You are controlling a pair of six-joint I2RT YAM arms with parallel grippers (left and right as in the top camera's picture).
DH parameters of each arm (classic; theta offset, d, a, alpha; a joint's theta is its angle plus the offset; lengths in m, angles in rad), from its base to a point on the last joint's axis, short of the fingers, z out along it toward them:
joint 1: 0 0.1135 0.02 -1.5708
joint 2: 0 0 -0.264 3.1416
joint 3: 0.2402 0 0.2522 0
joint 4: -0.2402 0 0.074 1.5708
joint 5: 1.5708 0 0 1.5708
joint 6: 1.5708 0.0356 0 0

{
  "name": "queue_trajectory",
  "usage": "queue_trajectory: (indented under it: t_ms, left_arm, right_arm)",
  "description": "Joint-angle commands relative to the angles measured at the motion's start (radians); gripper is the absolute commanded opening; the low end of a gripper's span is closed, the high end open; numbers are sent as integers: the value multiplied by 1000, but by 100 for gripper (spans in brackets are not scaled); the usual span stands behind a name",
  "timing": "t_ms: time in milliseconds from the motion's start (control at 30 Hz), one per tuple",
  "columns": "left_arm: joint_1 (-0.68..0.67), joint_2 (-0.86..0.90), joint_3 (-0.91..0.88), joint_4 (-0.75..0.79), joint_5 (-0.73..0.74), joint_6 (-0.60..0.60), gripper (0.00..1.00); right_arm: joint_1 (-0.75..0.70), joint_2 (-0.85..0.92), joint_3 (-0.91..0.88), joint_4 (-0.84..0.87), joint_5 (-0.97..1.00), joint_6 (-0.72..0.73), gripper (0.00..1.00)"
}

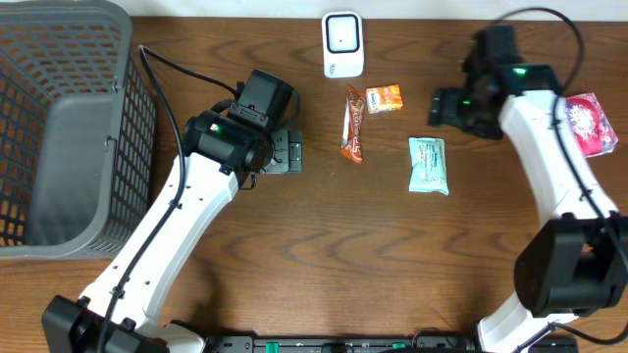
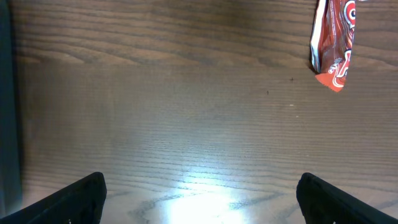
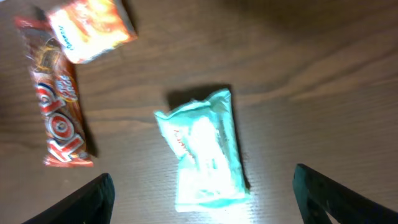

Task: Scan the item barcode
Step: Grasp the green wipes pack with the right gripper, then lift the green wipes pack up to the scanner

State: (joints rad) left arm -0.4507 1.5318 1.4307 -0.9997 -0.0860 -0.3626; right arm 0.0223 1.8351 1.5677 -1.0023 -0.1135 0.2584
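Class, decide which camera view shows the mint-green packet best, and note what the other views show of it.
The right wrist view: the mint-green packet fills the middle, close up, though slightly blurred. The overhead view shows it whole but small, right of the red bar. The left wrist view misses it entirely.

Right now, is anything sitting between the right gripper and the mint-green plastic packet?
Nothing visible. The mint-green plastic packet lies uncovered just ahead of the open right gripper; the red wrapped bar and small orange packet lie off to one side.

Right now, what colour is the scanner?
The scanner is white with a dark-rimmed window; overhead view shows it best.
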Motion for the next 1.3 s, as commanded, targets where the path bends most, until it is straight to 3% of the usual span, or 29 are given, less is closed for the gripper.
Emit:
queue_trajectory:
  t_ms: [0,133,333,500,600,667,700,900,1067,1267]
  left_arm:
    - [0,0,-2,-6,-19,-5,98]
    - [0,0,-2,-6,-19,-5,98]
    - [0,0,-2,-6,-19,-5,98]
    - [0,0,-2,-6,-20,-5,98]
    - [0,0,-2,-6,-19,-5,98]
    - [0,0,-2,-6,-19,-5,98]
    - [0,0,-2,-6,-19,-5,98]
    - [0,0,-2,-6,-19,-5,98]
    - [0,0,-2,-6,-19,-5,98]
    - [0,0,-2,-6,-20,-5,98]
  right_arm:
    - [-54,34,-125,53,-189,-84,91]
    - [-87,35,-274,204,-257,-84,93]
    - [-102,35,-459,448,-291,-53,80]
    - [-96,35,-553,605,-354,8,41]
    - [-92,35,-578,657,-360,38,29]
    - [-85,35,-585,678,-360,56,14]
    - [-77,35,-585,682,-361,63,1]
    - [-9,35,-569,782,-417,142,1]
    - [61,32,-386,848,-411,313,1]
    - [158,33,-190,972,-210,441,1]
